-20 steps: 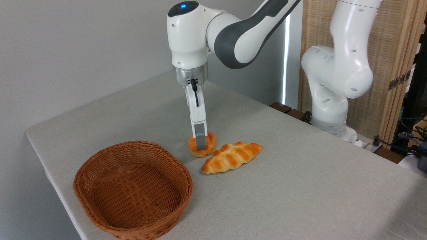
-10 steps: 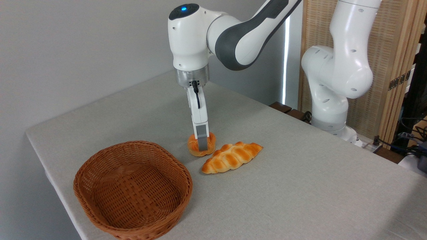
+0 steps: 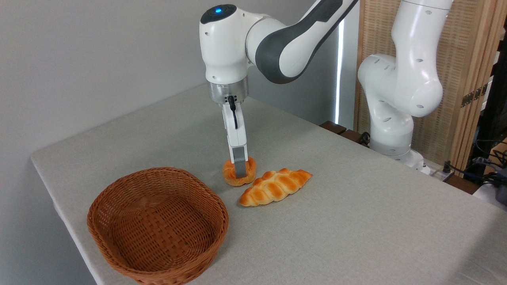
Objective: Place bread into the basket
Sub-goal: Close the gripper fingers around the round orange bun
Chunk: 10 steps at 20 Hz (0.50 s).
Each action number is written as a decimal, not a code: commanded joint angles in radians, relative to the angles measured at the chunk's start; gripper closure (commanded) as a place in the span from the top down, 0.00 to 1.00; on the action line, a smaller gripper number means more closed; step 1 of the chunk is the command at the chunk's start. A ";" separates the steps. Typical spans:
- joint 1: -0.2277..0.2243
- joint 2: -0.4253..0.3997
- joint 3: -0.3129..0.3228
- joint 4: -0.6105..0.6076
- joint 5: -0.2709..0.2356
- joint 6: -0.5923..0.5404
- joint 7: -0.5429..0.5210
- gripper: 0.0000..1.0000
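Claw (image 3: pixel 240 171) clamped on bun (image 3: pixel 238 172), near finger across its front. We judge bun light, squashy; grip across middle, gently. Basket (image 3: pixel 119 198) near, empty.

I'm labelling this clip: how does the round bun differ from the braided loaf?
The bun is small and round; the loaf is long and braided. The bun is deeper orange; the loaf shows pale sides. The gripper is down on the bun, with one finger across its front; the loaf lies untouched. Both are outside the basket.
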 commanded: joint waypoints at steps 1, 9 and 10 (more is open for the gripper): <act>-0.008 -0.011 0.009 -0.017 -0.014 0.017 0.020 0.32; -0.008 -0.016 0.009 -0.011 -0.016 0.011 0.014 0.32; -0.008 -0.019 0.009 -0.009 -0.016 0.009 0.009 0.32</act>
